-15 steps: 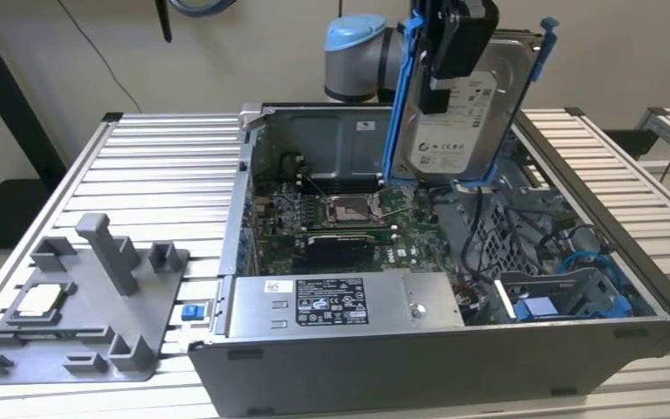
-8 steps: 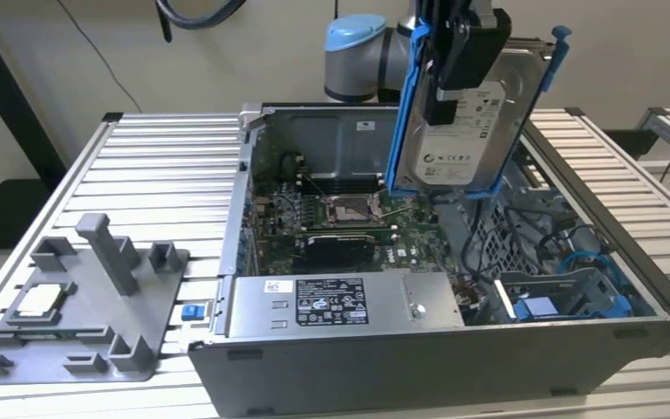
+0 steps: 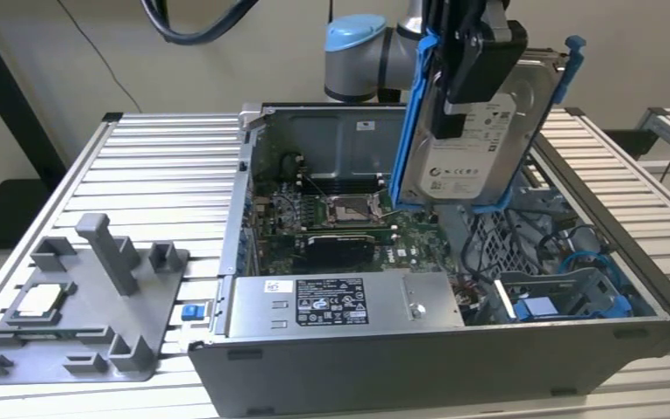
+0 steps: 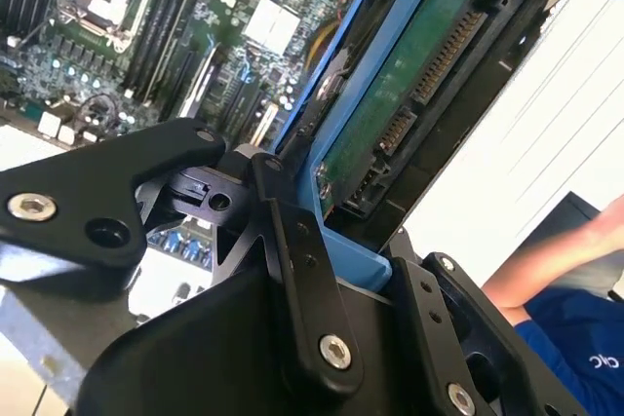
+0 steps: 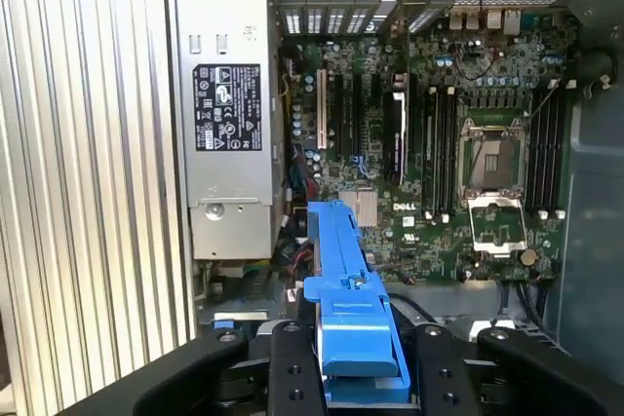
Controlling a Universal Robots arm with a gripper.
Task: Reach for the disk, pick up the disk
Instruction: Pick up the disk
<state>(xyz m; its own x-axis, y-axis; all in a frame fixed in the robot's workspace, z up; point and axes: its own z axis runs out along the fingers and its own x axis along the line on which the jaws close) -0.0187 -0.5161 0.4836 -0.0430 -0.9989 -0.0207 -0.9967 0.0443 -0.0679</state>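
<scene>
**Disk's up out of the case**

Black gripper point(image 4: 292, 241) links fill my wrist views — it's clamped on the disk point(image 3: 483, 131), hanging upright above the open computer case point(image 3: 452, 367). Feels dense, rigid, shock-sensitive; I'd hold the blue bracket point(image 5: 351, 299), never the circuit board.

A robotics lab: slatted aluminium workbench point(image 3: 149, 175), opened computer case point(image 3: 428, 349), grey parts fixture point(image 3: 73, 323).

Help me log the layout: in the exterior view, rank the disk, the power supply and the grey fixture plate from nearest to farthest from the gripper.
1. The disk: clamped in the gripper, lifted above the case.
2. The power supply: inside the case, at its front.
3. The grey fixture plate: outside the case, on the table at the exterior view's left.
</scene>
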